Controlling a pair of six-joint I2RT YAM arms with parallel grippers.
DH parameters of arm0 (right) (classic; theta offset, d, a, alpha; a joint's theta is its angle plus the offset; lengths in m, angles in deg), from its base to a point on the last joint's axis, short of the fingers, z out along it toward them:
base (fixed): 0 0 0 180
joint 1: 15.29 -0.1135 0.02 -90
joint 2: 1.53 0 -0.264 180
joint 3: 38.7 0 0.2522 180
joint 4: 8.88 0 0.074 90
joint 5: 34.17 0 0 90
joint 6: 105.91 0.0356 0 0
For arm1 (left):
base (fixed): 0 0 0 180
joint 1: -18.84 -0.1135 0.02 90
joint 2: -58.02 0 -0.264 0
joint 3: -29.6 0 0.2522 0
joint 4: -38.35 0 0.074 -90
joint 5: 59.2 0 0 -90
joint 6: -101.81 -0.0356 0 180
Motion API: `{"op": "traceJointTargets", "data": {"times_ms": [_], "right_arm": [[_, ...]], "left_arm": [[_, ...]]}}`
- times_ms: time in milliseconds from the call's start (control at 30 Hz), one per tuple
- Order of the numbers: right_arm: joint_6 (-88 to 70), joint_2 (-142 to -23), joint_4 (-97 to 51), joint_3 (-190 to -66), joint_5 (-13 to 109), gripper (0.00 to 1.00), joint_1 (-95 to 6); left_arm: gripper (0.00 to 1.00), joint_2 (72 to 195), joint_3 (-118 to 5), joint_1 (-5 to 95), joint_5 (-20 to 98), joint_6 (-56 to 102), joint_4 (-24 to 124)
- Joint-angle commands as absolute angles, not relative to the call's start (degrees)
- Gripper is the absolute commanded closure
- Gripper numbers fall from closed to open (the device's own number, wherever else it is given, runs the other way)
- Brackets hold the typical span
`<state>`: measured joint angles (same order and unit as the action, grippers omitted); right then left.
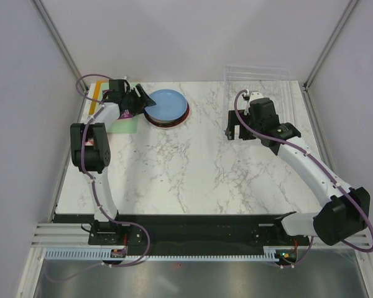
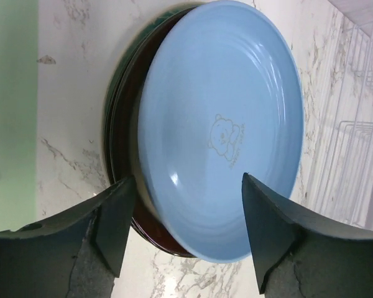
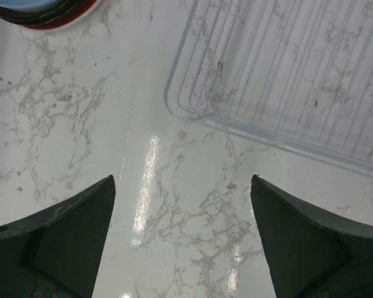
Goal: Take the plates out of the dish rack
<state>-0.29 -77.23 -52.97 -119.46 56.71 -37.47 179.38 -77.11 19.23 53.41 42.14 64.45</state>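
Note:
A light blue plate [image 1: 166,103] [image 2: 224,124] lies on top of a stack of plates with a dark red rim [image 1: 168,123] [image 2: 120,124] at the table's back left. My left gripper [image 1: 140,99] [image 2: 188,180] is open, one finger on each side of the blue plate's near edge and just above it. The clear dish rack [image 1: 261,77] [image 3: 286,81] stands at the back right, and I see nothing standing in it. My right gripper [image 1: 235,127] [image 3: 183,180] hovers open over bare marble just in front of the rack's near left corner. The stack's rim [image 3: 43,15] shows at the far left of the right wrist view.
A green book [image 1: 121,122] [image 2: 12,112] with an orange strip [image 1: 96,93] lies at the left edge, right beside the plate stack and under my left arm. Grey walls and metal posts close in the table on three sides.

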Motion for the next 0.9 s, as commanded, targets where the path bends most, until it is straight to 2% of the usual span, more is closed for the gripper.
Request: {"op": "traceJointTargets", "data": {"times_ms": [0,133,300,333,433,700,867], "right_arm": [[-0.18,-75.63,-51.03,-118.91,56.18,0.04,-37.53],[0.00,-74.92,-50.86,-118.20,56.18,0.04,-37.53],[0.09,-73.43,-50.86,-117.59,56.97,0.03,-37.53],[0.09,-73.08,-50.86,-117.50,57.15,0.02,-37.53],[0.00,-71.50,-51.03,-116.97,58.55,0.02,-37.44],[-2.46,-65.61,-50.86,-113.55,67.50,0.02,-37.53],[-4.04,-61.66,-49.01,-109.95,73.84,0.02,-37.44]], "left_arm": [[0.20,177.91,-76.62,19.11,52.07,39.68,65.38],[0.14,175.28,-74.34,19.11,49.70,38.62,66.52],[0.11,170.27,-70.92,19.11,45.57,36.95,68.54],[0.04,167.82,-70.12,19.20,44.43,36.60,68.72],[0.04,163.42,-66.70,19.28,42.76,35.64,68.72],[0.00,141.82,-55.64,22.09,43.10,33.35,69.51],[0.00,127.65,-48.51,28.24,38.98,29.84,69.77]]}}
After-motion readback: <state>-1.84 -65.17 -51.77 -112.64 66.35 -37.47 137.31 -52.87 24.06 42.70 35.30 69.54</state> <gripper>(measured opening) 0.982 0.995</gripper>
